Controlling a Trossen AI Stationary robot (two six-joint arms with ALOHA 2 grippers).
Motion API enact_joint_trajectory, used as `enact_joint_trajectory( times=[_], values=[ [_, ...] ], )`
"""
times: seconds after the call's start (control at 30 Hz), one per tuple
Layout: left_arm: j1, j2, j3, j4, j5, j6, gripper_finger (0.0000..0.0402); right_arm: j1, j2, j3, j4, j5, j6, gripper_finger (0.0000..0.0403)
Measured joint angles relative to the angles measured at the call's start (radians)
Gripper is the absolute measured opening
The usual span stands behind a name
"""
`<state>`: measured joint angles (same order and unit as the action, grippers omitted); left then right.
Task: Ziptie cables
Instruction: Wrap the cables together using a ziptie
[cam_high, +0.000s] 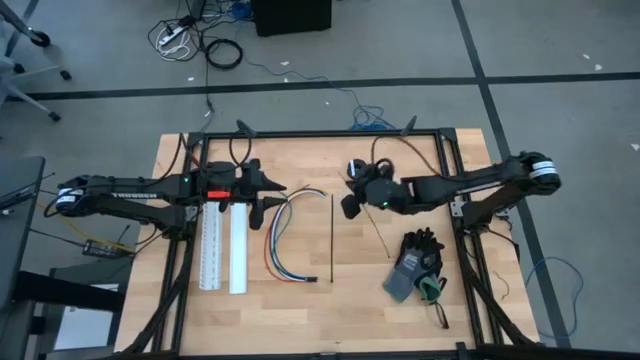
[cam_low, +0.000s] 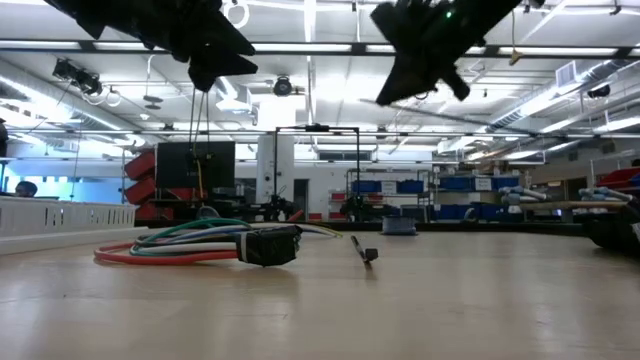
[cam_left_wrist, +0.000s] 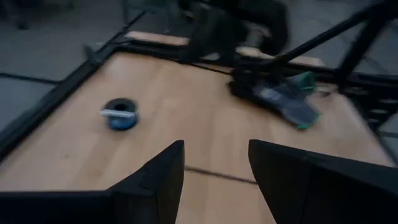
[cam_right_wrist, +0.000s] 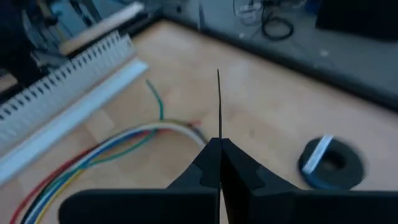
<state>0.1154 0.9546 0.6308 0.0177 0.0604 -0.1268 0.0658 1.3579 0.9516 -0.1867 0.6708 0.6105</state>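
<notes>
Right pincer (cam_right_wrist: 219, 144) pinches a ziptie (cam_right_wrist: 219, 102) beside the cables (cam_right_wrist: 106, 155).

Grey floor (cam_high: 560, 60) w/ black tape lines, ceiling strip lights (cam_low: 120, 45).

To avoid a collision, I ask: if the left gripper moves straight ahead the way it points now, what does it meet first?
Probably nothing close: ahead of the left gripper is bare table, then the right arm farther on; depth is unclear.
</notes>
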Motion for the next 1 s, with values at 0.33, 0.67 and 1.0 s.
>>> enact_joint_trajectory(
  times=[0.33, 0.67, 1.0],
  values=[
    [0.0, 0.002, -0.259, 0.609, 0.094, -0.106, 0.0173, -0.025, -0.108, -0.109, 0.418, -0.081, -0.186, 0.0],
    [-0.006, 0.212, -0.315, 1.061, 0.109, -0.218, 0.0173, -0.112, 0.099, -0.19, 1.185, -0.399, -0.193, 0.0],
    [-0.025, 0.409, -0.196, 1.162, 0.101, -0.19, 0.0172, -0.14, 0.297, -0.037, 1.314, -0.544, -0.159, 0.0]
  ],
)
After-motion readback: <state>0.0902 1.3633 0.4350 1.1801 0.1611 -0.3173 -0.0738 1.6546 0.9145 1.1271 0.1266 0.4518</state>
